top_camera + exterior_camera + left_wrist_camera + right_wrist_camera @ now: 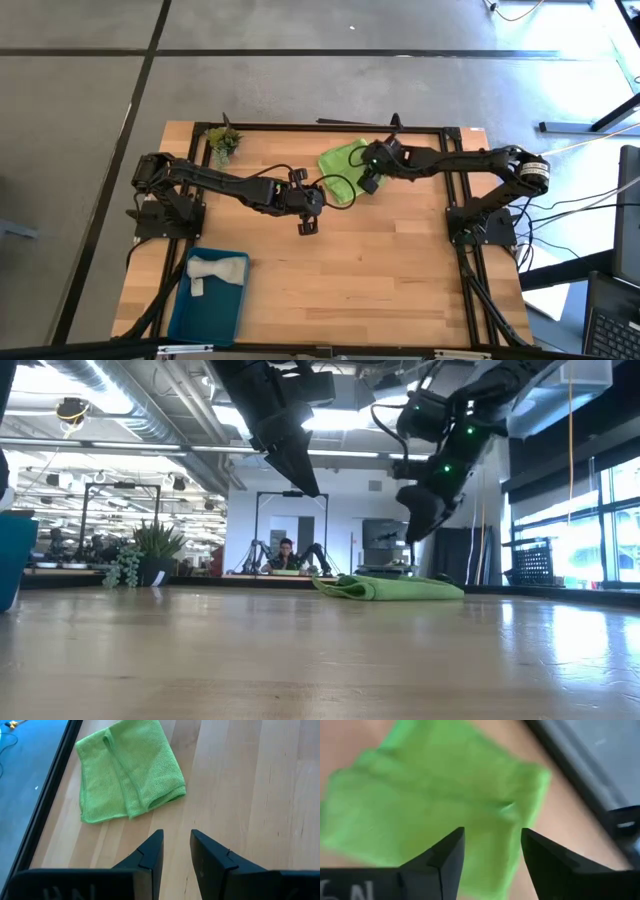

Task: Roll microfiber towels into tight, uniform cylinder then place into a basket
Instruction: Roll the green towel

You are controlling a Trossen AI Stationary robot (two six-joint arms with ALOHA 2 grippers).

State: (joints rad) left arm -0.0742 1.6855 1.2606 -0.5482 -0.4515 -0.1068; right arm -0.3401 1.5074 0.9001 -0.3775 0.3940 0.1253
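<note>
Wooden surface [380,260], far side: lime green towel [343,165] lies folded flat. Right gripper [368,182] hovers over it, spread and empty; left gripper [307,226] nearby, narrow, empty. Best pinch one edge evenly before rolling, probably.

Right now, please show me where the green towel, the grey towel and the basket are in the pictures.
green towel [127,775]: left wrist view, middle of the folded cloth.
grey towel [215,271]: high view, middle of the cloth lying in the basket.
basket [205,318]: high view, bare blue floor.
</note>
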